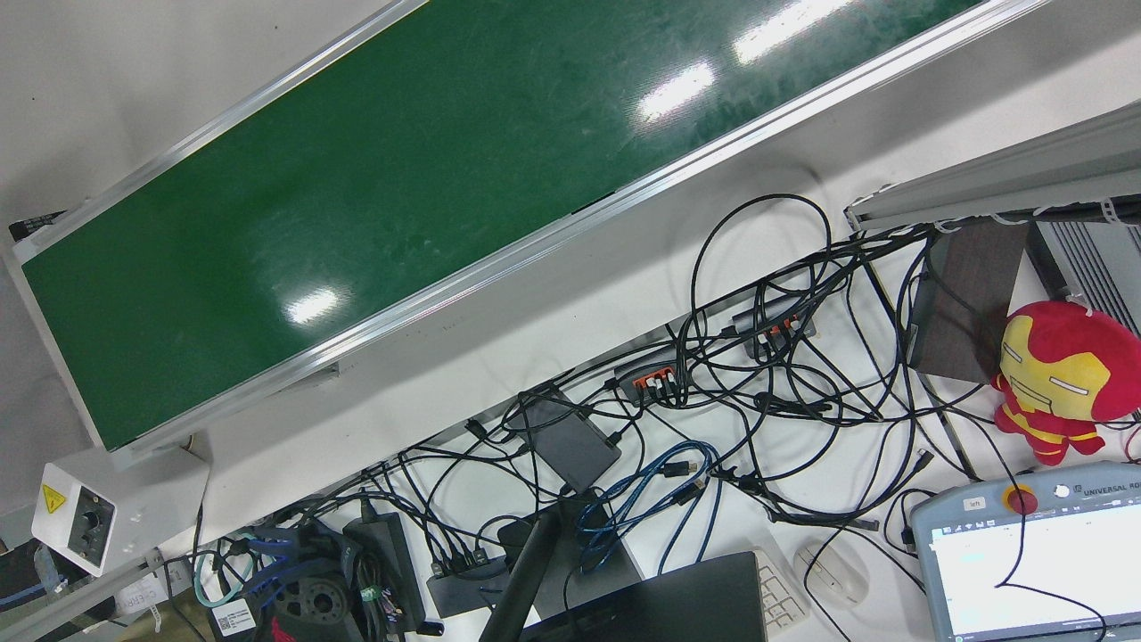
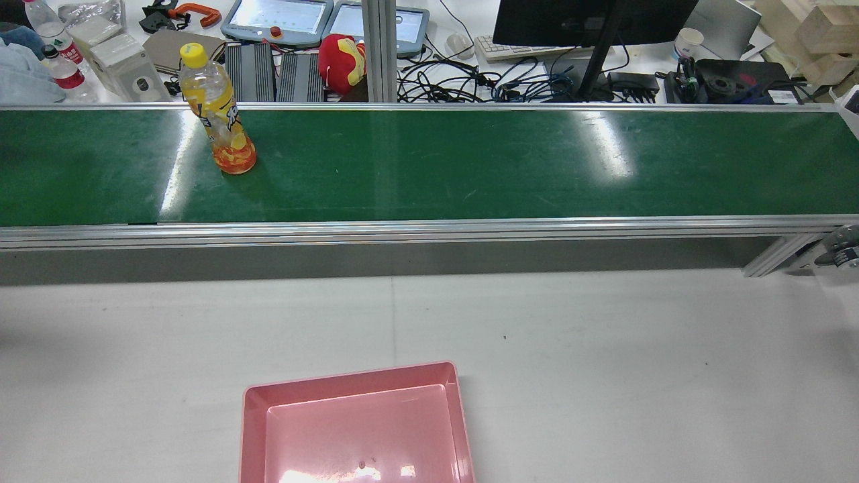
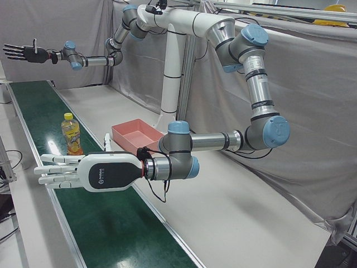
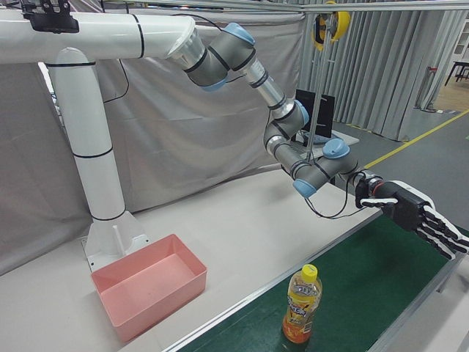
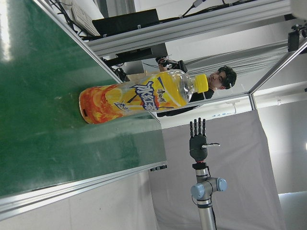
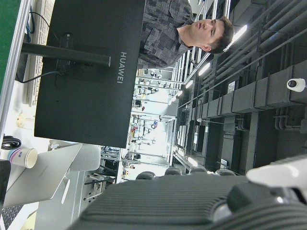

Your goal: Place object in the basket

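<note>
An orange drink bottle [image 2: 218, 111] with a yellow cap stands upright on the green conveyor belt [image 2: 429, 161], toward its left end. It also shows in the left-front view [image 3: 71, 134], right-front view [image 4: 302, 315] and left hand view [image 5: 139, 96]. The pink basket [image 2: 356, 422] sits empty on the white table near the arms' pedestal [image 3: 136, 134] [image 4: 146, 290]. My left hand [image 3: 83, 172], white, is open over the belt, a short way along it from the bottle. My right hand [image 3: 25, 53], black, is open and far down the belt [image 4: 418, 216] [image 5: 198, 139].
Behind the belt a cluttered desk holds cables [image 1: 758, 374], a monitor [image 2: 590, 20], teach pendants [image 2: 278, 17], a red plush toy [image 1: 1061, 374] and water bottles [image 2: 57, 47]. A person [image 6: 192, 28] stands beyond the monitor. White tabletop [image 2: 604, 349] lies between belt and basket.
</note>
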You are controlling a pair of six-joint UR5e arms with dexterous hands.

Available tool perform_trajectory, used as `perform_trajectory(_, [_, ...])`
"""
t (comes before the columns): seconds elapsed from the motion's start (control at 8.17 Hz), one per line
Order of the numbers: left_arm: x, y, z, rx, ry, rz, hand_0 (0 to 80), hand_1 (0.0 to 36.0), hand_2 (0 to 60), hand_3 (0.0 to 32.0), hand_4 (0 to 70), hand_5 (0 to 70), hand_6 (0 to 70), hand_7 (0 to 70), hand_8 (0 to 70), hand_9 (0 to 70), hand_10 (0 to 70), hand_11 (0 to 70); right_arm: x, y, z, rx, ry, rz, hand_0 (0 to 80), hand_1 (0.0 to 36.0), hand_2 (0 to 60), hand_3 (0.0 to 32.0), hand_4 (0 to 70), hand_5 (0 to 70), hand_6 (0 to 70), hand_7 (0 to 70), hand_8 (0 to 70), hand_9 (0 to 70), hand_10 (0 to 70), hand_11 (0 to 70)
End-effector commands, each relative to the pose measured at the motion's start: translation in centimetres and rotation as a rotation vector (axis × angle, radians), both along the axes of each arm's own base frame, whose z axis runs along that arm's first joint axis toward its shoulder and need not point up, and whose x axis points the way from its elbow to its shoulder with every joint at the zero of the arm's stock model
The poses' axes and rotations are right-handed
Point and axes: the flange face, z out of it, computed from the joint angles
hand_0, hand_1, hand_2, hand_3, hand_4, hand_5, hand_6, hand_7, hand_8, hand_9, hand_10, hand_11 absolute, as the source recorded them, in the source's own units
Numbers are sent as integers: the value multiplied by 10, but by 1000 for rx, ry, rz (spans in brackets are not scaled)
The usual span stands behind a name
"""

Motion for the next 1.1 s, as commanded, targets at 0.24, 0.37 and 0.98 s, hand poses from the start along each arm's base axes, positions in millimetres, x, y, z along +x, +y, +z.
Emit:
perform_trajectory(0.24, [-2, 13, 19, -15, -4, 2, 531, 57, 0, 0, 99, 106, 0, 0, 1, 7, 22, 46, 0, 0, 1, -1, 0, 1, 0, 0, 0, 0, 0, 0, 0, 0, 0, 0, 0, 0])
perform_trajectory(0.37, [3, 12, 12, -2, -9, 7, 531, 55, 0, 0, 105, 115, 0, 0, 1, 8, 20, 43, 0, 0, 1, -1, 0, 1, 0, 0, 0, 0, 0, 0, 0, 0, 0, 0, 0, 0])
perform_trajectory(0.98, [117, 26, -18, 11, -30, 128, 561, 87, 0, 0, 95, 98, 0, 0, 17, 26, 31, 63, 0, 0, 0, 0, 0, 1, 0, 0, 0, 0, 0, 0, 0, 0, 0, 0, 0, 0])
